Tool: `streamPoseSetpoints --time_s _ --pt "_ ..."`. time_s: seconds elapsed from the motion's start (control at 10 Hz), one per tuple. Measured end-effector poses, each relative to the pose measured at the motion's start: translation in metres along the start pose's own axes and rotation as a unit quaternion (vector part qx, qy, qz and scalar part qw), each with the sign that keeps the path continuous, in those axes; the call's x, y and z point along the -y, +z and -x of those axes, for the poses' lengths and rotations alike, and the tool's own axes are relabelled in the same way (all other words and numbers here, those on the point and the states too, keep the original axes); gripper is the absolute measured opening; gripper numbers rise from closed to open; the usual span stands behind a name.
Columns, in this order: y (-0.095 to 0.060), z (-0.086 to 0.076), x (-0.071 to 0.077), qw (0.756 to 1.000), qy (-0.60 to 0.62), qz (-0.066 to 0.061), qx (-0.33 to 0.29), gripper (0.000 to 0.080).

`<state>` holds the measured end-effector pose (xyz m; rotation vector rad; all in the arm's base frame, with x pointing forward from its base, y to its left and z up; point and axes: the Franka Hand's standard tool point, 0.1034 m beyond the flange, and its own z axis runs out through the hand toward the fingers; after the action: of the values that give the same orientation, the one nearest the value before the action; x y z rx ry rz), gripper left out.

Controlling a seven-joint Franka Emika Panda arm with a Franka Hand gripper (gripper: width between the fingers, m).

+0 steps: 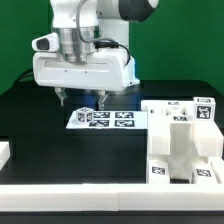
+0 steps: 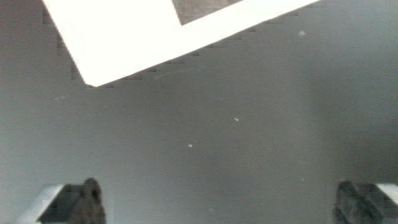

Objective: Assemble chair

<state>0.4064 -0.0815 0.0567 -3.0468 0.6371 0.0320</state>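
Black table (image 1: 60,150), green backdrop (image 1: 15,50), gripper (image 1: 81,99) jaws apart over marker board (image 1: 100,119), chair (image 1: 180,140) nearby

Free room and obstacles, as seen.

- Table (image 1: 50,125): dark and bare across the middle and the exterior view's left; open passage there.
- Gripper (image 1: 82,99): hangs above the table, fingers apart, nothing between them; the wrist view shows only bare dark surface between the fingertips (image 2: 71,203).
- Marker board (image 1: 103,119): lies flat just beside the gripper, below its fingers; low, no barrier to passing over. Its white corner shows in the wrist view (image 2: 125,35).
- Chair parts (image 1: 180,140): a chunky white cluster on the exterior view's right, standing tall; blocks that side.
- White rail (image 1: 70,188): runs along the near edge; a low white block (image 1: 5,153) sits at the left edge.
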Motion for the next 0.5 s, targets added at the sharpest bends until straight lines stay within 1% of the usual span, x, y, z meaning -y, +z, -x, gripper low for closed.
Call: streamPoseSetpoints --time_s 0.3,0.4,0.5 --pt "0.001 0.001 0.000 1.000 0.000 0.001 0.000 0.0649" --pt "0.003 0.004 -0.004 0.999 -0.033 0.003 0.002 0.0649" --pt "0.008 0.014 -0.014 0.997 -0.078 0.004 0.012 0.0649"
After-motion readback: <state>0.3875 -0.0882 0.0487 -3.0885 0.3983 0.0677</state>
